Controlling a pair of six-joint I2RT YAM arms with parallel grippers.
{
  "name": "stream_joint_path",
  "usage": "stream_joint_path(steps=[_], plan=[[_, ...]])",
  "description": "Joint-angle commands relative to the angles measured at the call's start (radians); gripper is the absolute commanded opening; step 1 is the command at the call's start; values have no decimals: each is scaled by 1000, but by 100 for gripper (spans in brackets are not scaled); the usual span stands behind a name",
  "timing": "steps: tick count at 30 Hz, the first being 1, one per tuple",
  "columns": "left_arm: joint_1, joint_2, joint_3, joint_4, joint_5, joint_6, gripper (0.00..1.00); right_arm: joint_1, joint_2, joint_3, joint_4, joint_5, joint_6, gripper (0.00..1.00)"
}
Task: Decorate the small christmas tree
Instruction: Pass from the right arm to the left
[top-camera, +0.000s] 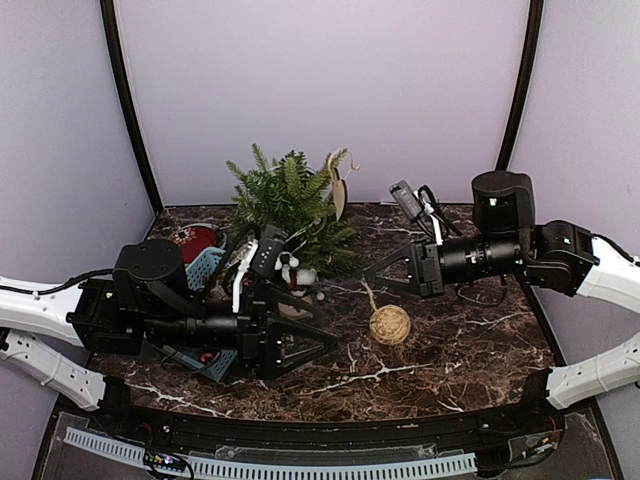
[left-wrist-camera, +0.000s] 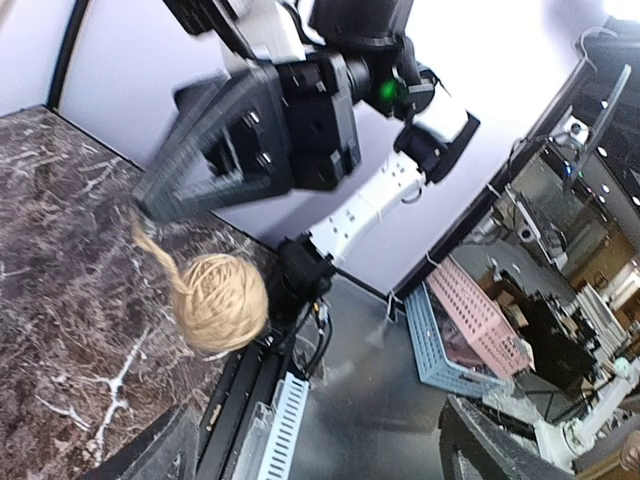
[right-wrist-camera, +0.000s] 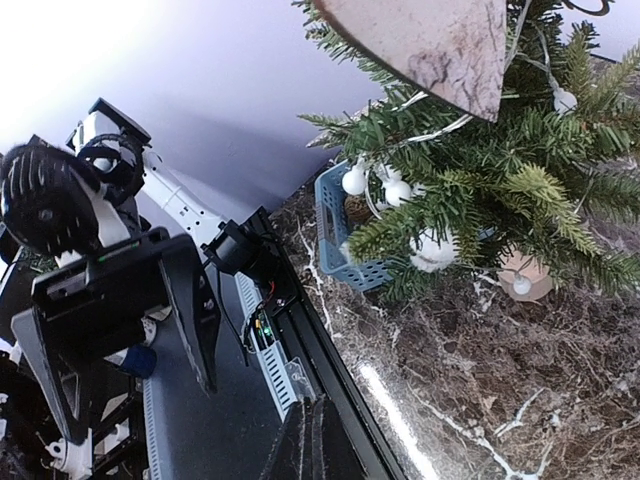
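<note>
The small christmas tree (top-camera: 290, 200) stands at the back middle of the marble table, with white baubles (right-wrist-camera: 432, 250) and a wooden tag (right-wrist-camera: 430, 40) hanging in its branches. Its pale wooden base (right-wrist-camera: 525, 277) shows in the right wrist view. My right gripper (top-camera: 368, 278) is shut on the string of a twine ball (top-camera: 390, 324), which dangles just below and right of the fingertips, at the tabletop. In the left wrist view the same ball (left-wrist-camera: 220, 300) hangs from those shut fingers. My left gripper (top-camera: 325, 335) is open and empty, left of the ball.
A blue basket (top-camera: 205, 268) sits left of the tree beside a red object (top-camera: 195, 240). A small white figure (top-camera: 297, 275) lies in front of the tree. The table's front rail (top-camera: 300, 430) runs along the near edge.
</note>
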Motion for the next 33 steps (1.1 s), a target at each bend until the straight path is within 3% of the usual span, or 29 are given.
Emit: stream_joint_path(steps=[1, 7, 16, 25, 33], plan=[[-5, -45, 16, -36, -107, 29, 85, -6, -6, 30, 28, -99, -39, 0], [-3, -9, 92, -37, -49, 90, 68, -6, -19, 43, 38, -231, -57, 0], [-2, 9, 143, -73, -88, 163, 54, -5, 2, 56, 105, -339, -55, 0], [-2, 92, 230, -106, 6, 198, 46, -5, 17, 54, 128, -442, -61, 0], [1, 76, 215, -107, -39, 200, 48, -5, 28, 68, 148, -490, -71, 0]])
